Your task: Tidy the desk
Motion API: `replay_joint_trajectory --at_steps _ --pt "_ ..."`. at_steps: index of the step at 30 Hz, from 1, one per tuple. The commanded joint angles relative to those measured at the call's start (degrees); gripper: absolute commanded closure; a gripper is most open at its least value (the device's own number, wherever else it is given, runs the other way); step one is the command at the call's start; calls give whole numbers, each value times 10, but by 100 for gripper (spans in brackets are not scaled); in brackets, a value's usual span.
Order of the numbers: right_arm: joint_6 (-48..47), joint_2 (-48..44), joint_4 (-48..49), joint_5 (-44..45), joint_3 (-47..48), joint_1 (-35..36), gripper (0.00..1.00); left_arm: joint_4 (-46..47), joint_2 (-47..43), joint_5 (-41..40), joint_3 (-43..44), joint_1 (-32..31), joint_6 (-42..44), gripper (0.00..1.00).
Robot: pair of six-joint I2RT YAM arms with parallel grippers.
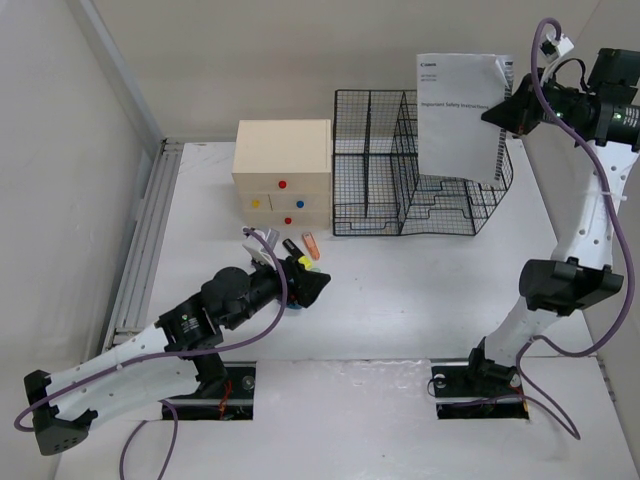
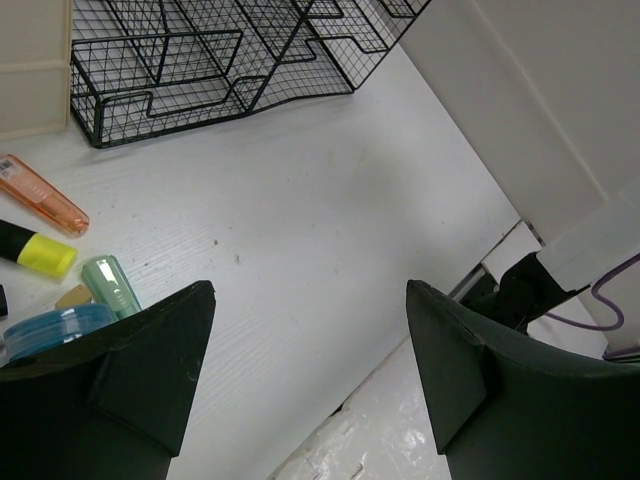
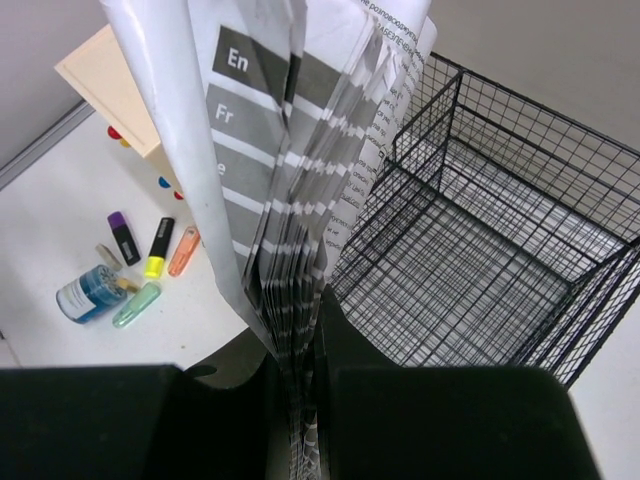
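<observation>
The white desk point(image 1: 400, 300) carries a cream drawer box point(image 1: 282, 172) and a black wire-mesh rack point(image 1: 420, 165). My right gripper point(image 1: 503, 112) is shut on a white instruction booklet point(image 1: 460, 115) and holds it upright above the rack's right part; the wrist view shows its pages point(image 3: 290, 200) pinched between the jaws over the rack point(image 3: 500, 240). My left gripper point(image 1: 318, 287) is open and empty, well above the desk next to a cluster of highlighters: orange point(image 2: 42, 194), yellow point(image 2: 40, 253), green point(image 2: 110, 284), and a blue round container point(image 2: 55, 325).
A ribbed metal rail point(image 1: 145, 235) runs along the desk's left edge. The highlighters point(image 1: 300, 252) lie in front of the drawer box. A purple-capped marker point(image 3: 124, 237) lies by them. Walls close in at the back and the sides.
</observation>
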Motion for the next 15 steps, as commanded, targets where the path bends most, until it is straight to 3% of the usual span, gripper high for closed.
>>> replay_joint_trajectory --at_steps 1,15 --pt "8 -30 16 -28 -7 4 100 23 -4 -4 -6 -2 9 26" --pt "2 29 16 -55 -37 -17 100 18 -15 -4 -6 -2 9 26"
